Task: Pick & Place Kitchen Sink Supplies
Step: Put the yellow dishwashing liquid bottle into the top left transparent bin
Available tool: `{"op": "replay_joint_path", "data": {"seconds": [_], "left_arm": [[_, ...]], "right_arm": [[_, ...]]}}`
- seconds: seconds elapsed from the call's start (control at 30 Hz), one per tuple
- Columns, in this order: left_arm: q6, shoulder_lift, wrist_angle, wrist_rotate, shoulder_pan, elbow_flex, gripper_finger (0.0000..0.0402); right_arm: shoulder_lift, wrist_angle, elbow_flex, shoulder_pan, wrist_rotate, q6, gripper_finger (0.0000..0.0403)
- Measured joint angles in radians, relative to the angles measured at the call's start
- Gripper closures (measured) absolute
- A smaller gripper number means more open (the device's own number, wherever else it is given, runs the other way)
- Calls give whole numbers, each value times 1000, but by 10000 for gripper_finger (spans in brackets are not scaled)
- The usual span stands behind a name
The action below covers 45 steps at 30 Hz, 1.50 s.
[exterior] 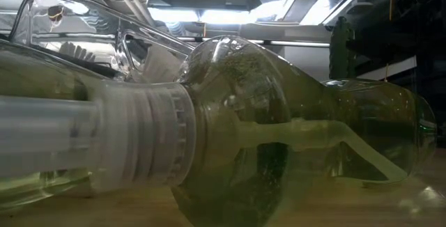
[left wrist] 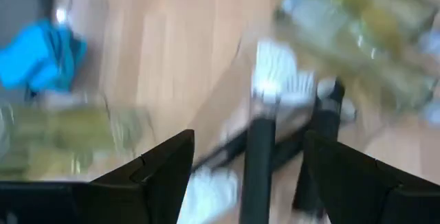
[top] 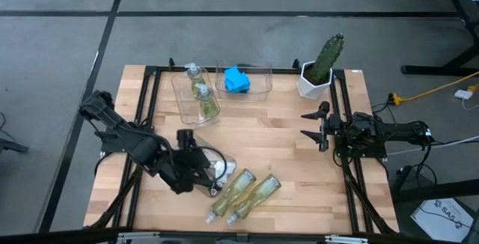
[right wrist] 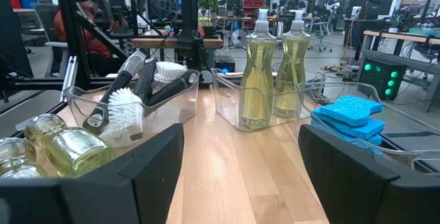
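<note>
The dish brushes lie in a clear bin near the table's front edge, under your left hand, which hangs released, fingers spread, holding nothing. Lift it straight up so you don't snag a handle. Two soap bottles lie loose just beside that bin; take one by its waist. The right hand waits released near the cactus.
</note>
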Motion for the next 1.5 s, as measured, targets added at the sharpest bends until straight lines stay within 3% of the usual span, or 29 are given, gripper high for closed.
{"op": "replay_joint_path", "data": {"seconds": [0.2,0.3,0.53,0.9,1.3,1.5], "left_arm": [[63,4,102,-203,16,0,135],[61,2,167,-219,53,0,135],[176,90,351,-42,72,1,135],[-28,286,493,223,-69,1,135],[-817,383,498,285,-184,1,135],[-964,444,531,269,-188,1,135]], "right_arm": [[0,0,0,0,0,0,118],[0,0,0,0,0,0,118],[0,0,0,0,0,0,118],[0,0,0,0,0,0,118],[0,0,0,0,0,0,118],[0,0,0,0,0,0,118]]}}
